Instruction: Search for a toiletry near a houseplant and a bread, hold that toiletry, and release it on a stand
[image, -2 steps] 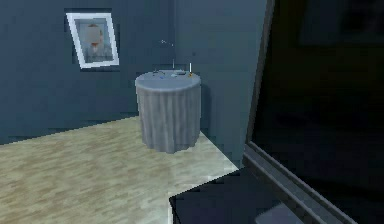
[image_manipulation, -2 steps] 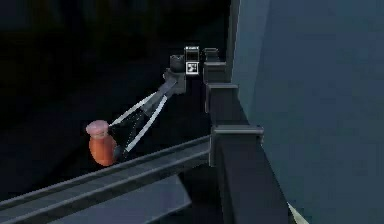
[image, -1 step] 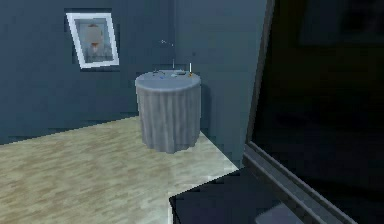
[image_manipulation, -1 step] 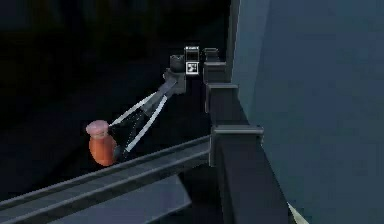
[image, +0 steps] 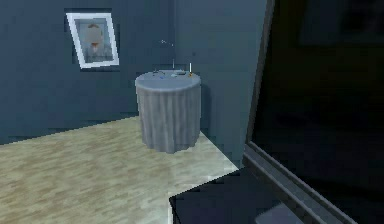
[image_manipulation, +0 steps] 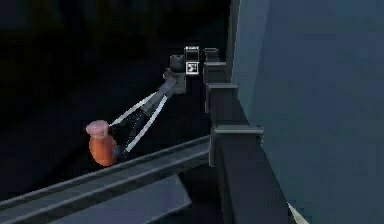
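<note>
In the arm side view an orange-red bottle (image_manipulation: 100, 150) with a pale pink cap hangs at the far end of my gripper (image_manipulation: 117, 140), against a dark background and just above a grey ledge (image_manipulation: 150, 165). The gripper holds this bottle. Its thin fingers (image_manipulation: 140, 108) slant down to the left from the dark body by the white marker squares (image_manipulation: 192, 66). In the forward view a round stand (image: 168, 112) draped in grey cloth stands on the wood floor by the blue wall, with some small thin things (image: 180, 72) on its top.
A framed picture (image: 92, 40) hangs on the blue wall left of the stand. A large dark panel (image: 325, 90) with a grey frame takes up the forward view's right. A dark surface (image: 225, 205) lies at the bottom. Light wood floor (image: 80, 170) spreads on the left.
</note>
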